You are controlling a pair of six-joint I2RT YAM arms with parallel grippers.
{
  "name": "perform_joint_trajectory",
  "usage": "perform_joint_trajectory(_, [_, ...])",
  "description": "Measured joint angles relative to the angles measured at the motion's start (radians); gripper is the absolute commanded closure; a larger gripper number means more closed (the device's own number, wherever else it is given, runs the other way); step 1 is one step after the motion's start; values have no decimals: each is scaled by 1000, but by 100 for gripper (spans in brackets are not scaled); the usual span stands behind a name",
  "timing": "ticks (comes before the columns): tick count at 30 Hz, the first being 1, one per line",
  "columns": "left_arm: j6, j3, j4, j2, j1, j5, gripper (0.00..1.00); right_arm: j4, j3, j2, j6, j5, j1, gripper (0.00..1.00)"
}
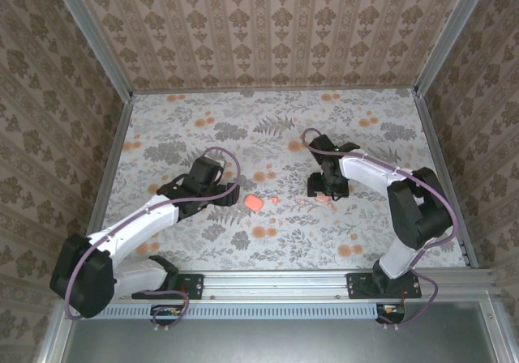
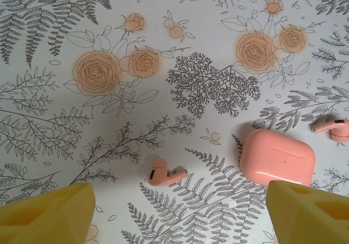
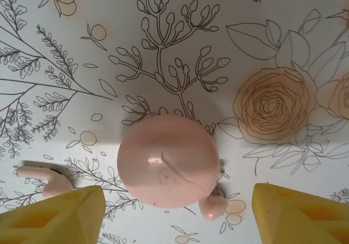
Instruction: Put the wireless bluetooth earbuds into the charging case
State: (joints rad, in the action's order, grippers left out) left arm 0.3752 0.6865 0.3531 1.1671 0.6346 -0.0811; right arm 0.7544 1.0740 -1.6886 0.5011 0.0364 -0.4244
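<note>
Glossy, rounded coral case and a tiny earbud lie before the wide-open, empty left fingers; right fingers stand open and empty, a pale disc between them.

The worktop is covered by a pale cloth printed with grey ferns and orange flowers. Walls papered in beige-brown damask close three sides, joined by aluminium posts. A metal rail lines the near edge. The light is soft and even.
</note>
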Motion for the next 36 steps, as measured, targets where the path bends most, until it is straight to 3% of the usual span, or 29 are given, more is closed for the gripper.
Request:
perform_joint_trajectory(23, [8,0,7,21,0,0,17,-40,10,-97,-4,0,0,46])
perform_joint_trajectory(32, [11,2,8,25,0,18,19,-49,10,-84,-8,-1,0,49])
perform_joint_trajectory(36, [11,20,18,25,-4,50,19,-90,-18,-3,-19,-8,0,53])
